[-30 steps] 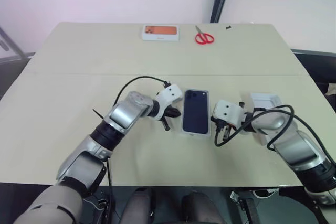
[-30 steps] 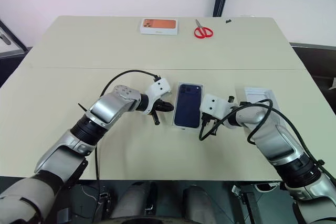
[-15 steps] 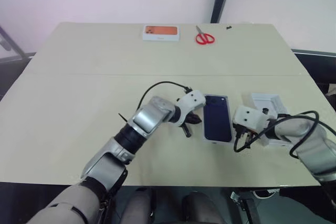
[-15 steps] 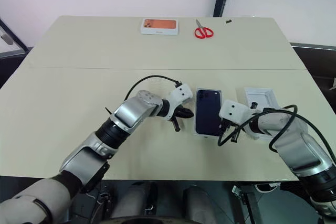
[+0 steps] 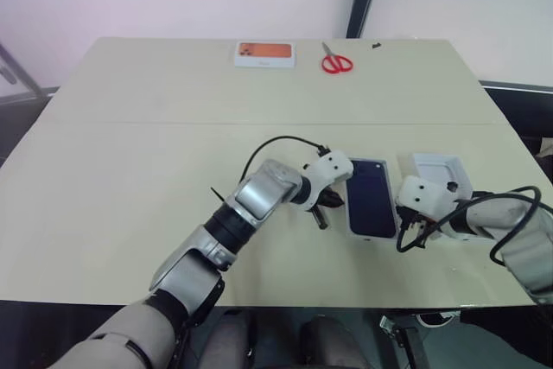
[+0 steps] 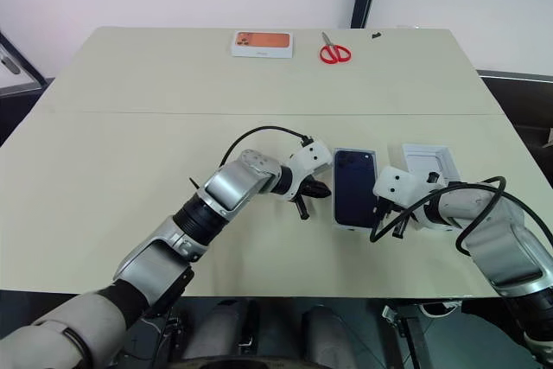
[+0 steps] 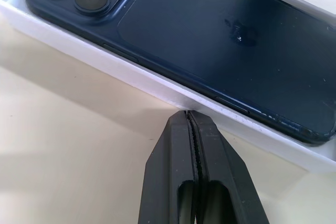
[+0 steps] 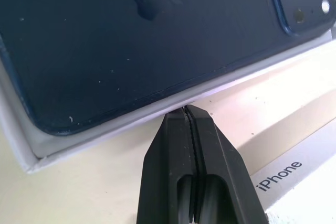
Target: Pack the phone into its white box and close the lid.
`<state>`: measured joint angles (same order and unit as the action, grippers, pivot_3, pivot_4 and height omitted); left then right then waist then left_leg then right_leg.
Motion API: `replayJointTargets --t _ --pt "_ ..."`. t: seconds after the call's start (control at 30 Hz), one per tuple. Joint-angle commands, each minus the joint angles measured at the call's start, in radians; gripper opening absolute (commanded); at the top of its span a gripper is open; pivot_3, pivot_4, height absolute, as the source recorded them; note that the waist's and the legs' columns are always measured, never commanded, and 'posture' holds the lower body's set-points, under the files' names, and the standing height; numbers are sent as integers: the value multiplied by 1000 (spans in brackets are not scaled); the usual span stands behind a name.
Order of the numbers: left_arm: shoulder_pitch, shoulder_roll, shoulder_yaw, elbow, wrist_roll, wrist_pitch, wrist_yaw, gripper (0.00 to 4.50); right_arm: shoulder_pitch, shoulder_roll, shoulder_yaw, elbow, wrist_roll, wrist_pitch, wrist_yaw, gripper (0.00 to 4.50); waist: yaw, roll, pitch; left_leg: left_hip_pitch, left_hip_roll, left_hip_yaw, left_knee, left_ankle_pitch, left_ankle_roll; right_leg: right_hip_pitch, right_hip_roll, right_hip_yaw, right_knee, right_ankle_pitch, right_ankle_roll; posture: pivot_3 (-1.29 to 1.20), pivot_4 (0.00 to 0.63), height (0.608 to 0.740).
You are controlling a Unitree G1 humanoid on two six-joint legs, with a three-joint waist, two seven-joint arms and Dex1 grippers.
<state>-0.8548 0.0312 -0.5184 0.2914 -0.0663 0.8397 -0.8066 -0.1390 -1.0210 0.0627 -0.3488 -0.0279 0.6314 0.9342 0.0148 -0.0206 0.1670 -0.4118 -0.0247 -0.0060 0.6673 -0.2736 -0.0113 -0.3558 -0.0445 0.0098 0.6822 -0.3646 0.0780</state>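
1. The two head views look forward and down from above the near edge of the table (image 5: 130, 170), taking in its whole top out to the far wall; they share nearly the same scene, slightly offset sideways.
2. The left wrist view looks along the left gripper (image 7: 190, 116), very close to one long side of the white box (image 7: 157, 85) holding the phone (image 7: 210, 35).
3. The right wrist view looks along the right gripper (image 8: 187, 110), equally close, at the opposite long side.
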Motion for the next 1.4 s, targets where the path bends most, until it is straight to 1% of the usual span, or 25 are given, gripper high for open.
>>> replayJointTargets --t 0.03,0.33,0.57,0.67,0.77,0.8,0.87,0.93,1.0,1.13,1.17,1.23,1.3,1.4 --pt "12 -47 -45 -47 -34 -1 -50 56 -23 10 -4 -34 15 -48 4 0 0 0 0 0 0 0 0 0 0 0 0 0 0 0 0 0 150 740" --pt "17 -36 -49 -59 -22 5 -59 56 -30 8 -2 -6 1 -68 5 0 -1 0 0 0 0 0 0 0 0 0 0 0 0 0 0 0 150 740" --pt "6 -18 -8 -63 -29 11 -54 56 -36 -13 -36 -1 6 -38 11 0 -1 0 0 0 0 0 0 0 0 0 0 0 0 0 0 0 150 740" --pt "10 32 47 -141 -65 30 -81 0 -45 -44 -97 0 41 6 39 870 -3 2 1 0 0 0 0 0 0 0 0 0 0 0 0 0 150 740" --pt "34 100 94 -240 -103 -6 -115 0 -94 -32 -165 -5 106 98 38 2271 -7 2 0 0 0 0 0 0 0 -1 0 0 1 0 0 0 150 740" --pt "44 119 115 -265 -113 -30 -116 0 -114 -22 -182 -5 126 135 31 2856 -8 3 0 0 0 0 0 0 -1 -1 0 0 1 0 0 0 150 740" --pt "57 153 158 -298 -130 -66 -116 0 -158 -7 -200 -5 154 257 1 3796 -8 3 0 0 0 0 0 0 -1 -1 0 0 1 0 0 0 150 740" --pt "80 209 184 -328 -122 -173 -132 0 -199 -2 -202 7 178 395 -26 3796 -6 3 0 0 0 0 0 0 -1 -1 0 0 1 0 0 0 150 740" --pt "106 255 208 -342 -137 -231 -160 0 -231 -2 -179 31 188 501 -55 3796 -5 3 0 0 0 0 0 0 -1 -1 0 0 1 0 0 0 150 740" --pt "175 310 253 -367 -188 -346 -226 0 -262 8 -147 82 187 616 -126 3796 -1 3 0 0 0 0 0 0 0 -1 0 0 0 0 0 0 150 740" --pt "188 328 256 -376 -200 -363 -253 0 -259 -6 -122 87 180 632 -139 3796 -2 3 0 0 0 0 0 0 0 -1 0 0 0 0 0 0 150 740" --pt "200 360 264 -390 -240 -352 -308 0 -258 -11 -105 87 192 675 -153 3796 -3 3 0 0 0 0 0 0 0 -1 -1 0 0 0 0 0 150 740" --pt "200 377 277 -393 -274 -333 -335 0 -265 6 -113 82 219 721 -163 3796 -4 4 0 0 0 0 -1 0 0 -1 -1 0 0 0 0 0 150 740" --pt "200 399 270 -391 -283 -340 -359 0 -273 34 -111 80 240 768 -192 3796 -5 4 0 0 0 0 -1 -1 2 -1 0 0 1 0 0 0 150 740"
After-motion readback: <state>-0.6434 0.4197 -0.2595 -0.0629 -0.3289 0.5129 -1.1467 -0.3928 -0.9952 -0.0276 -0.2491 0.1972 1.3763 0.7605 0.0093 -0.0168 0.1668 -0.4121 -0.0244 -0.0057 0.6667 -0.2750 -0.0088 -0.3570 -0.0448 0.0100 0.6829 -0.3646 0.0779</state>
